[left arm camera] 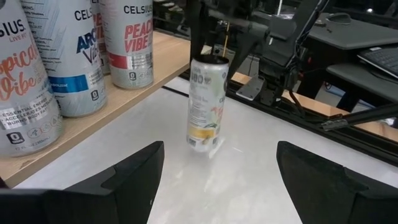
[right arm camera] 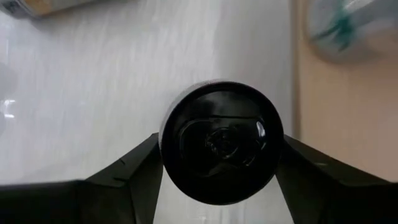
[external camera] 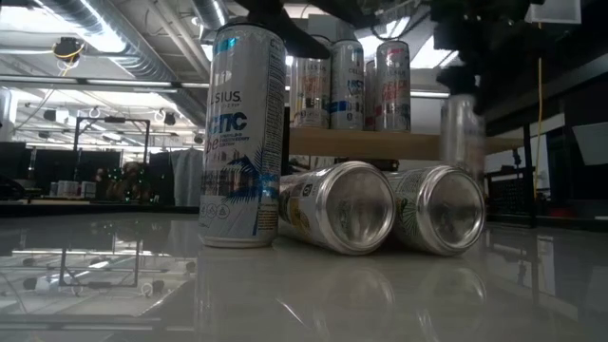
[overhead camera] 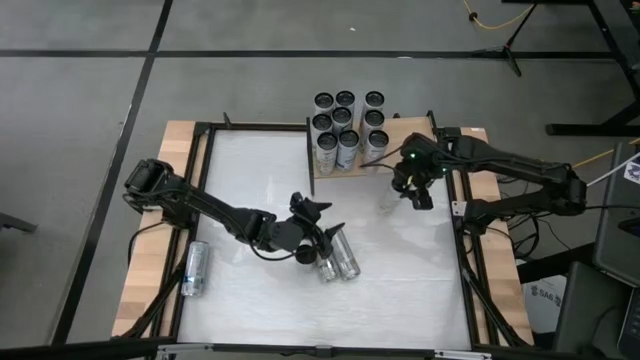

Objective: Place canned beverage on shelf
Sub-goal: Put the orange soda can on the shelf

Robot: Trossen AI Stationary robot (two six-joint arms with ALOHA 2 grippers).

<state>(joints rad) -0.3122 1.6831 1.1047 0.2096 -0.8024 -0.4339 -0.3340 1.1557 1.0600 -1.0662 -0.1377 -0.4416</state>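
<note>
Near the table's left edge (overhead camera: 190, 180), one can (overhead camera: 195, 268) lying flat on the white tabletop; further in, left gripper (overhead camera: 322, 238) hovering with fingers (left arm camera: 134, 180) spread and holding nothing, just above an upright can (external camera: 242, 138) and two lying cans (overhead camera: 340, 260) side by side; at the far edge, shelf (overhead camera: 415, 130) carrying nine upright cans (overhead camera: 346, 120); just beside its front edge, right gripper (overhead camera: 408, 190) clasped about the top of a pale can (left arm camera: 205, 102), tilted, base at the white tabletop.
</note>
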